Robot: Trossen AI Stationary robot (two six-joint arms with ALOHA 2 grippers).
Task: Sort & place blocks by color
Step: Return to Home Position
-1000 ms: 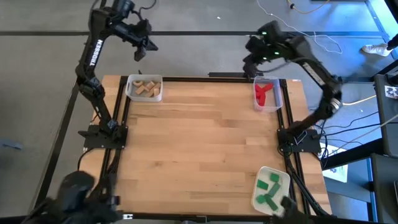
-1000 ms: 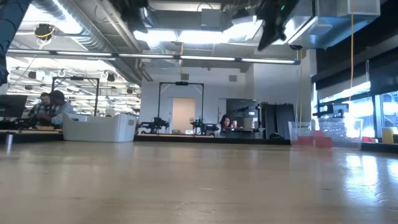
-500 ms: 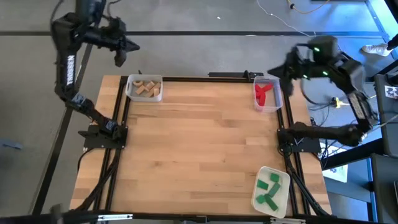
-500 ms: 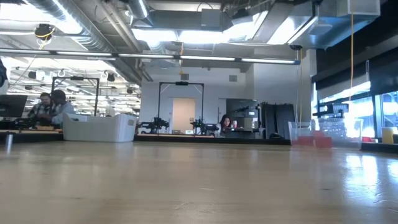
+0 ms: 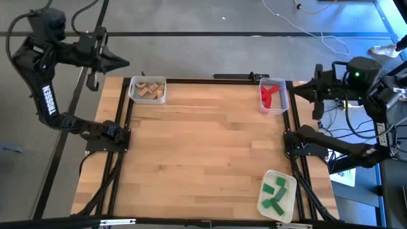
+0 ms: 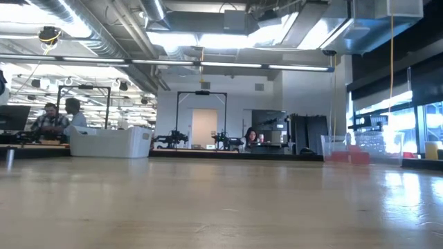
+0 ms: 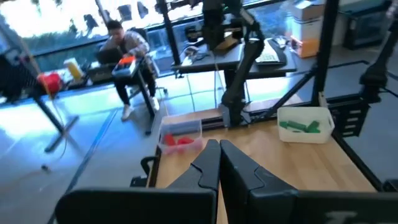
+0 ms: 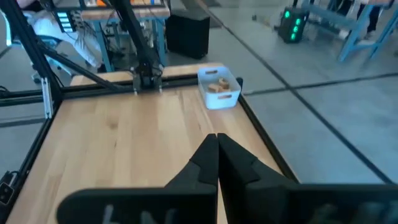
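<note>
Left end effector (image 5: 119, 62) and right end effector (image 5: 299, 91) (both closed, empty) hang by the desk's (image 5: 203, 146) far corners. Tan blocks (image 5: 147, 90) and red blocks (image 5: 269, 95) sit binned there; green blocks (image 5: 275, 193) sit at the near-right edge, bare wood between.

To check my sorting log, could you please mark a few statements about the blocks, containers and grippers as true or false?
1. The small red rectangular blocks lie in a clear plastic bin. True.
2. The small green rectangular blocks lie in a clear bin. False: they lie in the white tray.
3. The left gripper and the right gripper are both shut and empty. True.
4. The left gripper hovers over the plain tan wooden blocks. False: it is off the wooden table, outside the nearby corner.
</note>
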